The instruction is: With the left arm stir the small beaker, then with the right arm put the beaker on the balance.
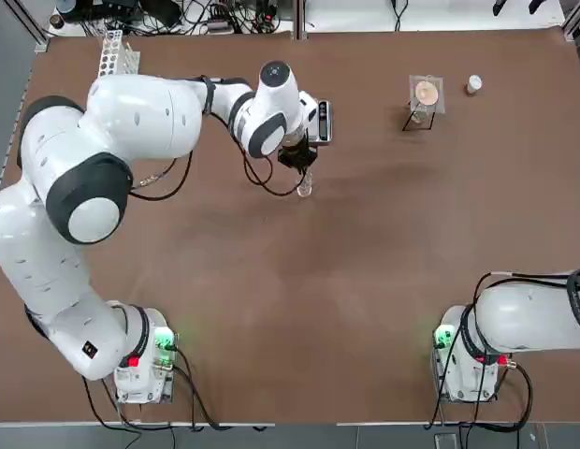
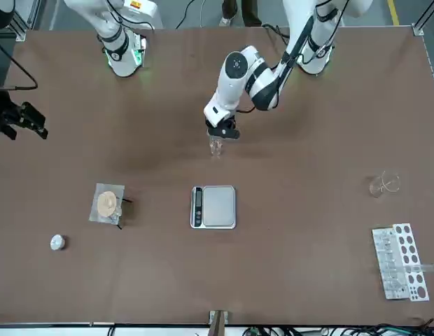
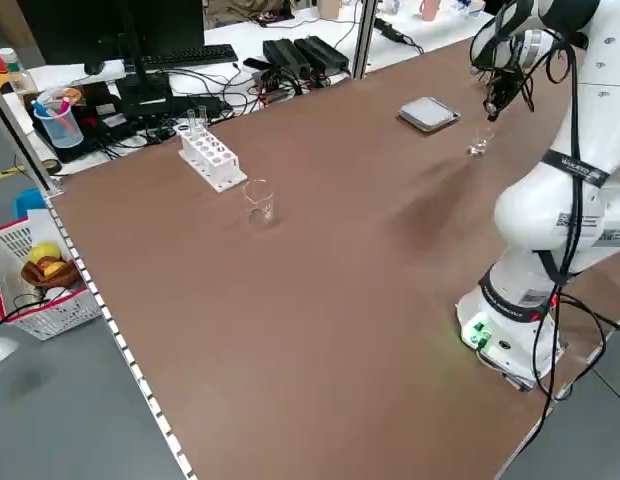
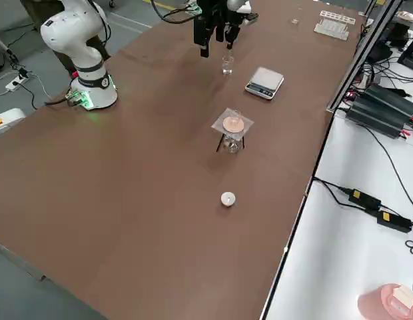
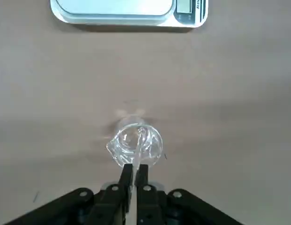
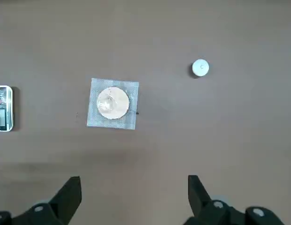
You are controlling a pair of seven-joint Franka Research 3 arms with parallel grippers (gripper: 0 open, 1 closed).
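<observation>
Small beaker (image 5: pixel 124 142) stands upright on the tabletop (image 2: pixel 161 280) beneath the left gripper (image 5: pixel 135 165), whose jaws are closed on a slim clear rod (image 5: pixel 140 139) — its end reaches into the glass, presumably for stirring. The balance (image 2: pixel 218 207) lies near, likely to shorten the transfer; the right gripper (image 6: pixel 134 187) waits well apart, jaws wide and empty — probably leaving the stirrer room.
</observation>
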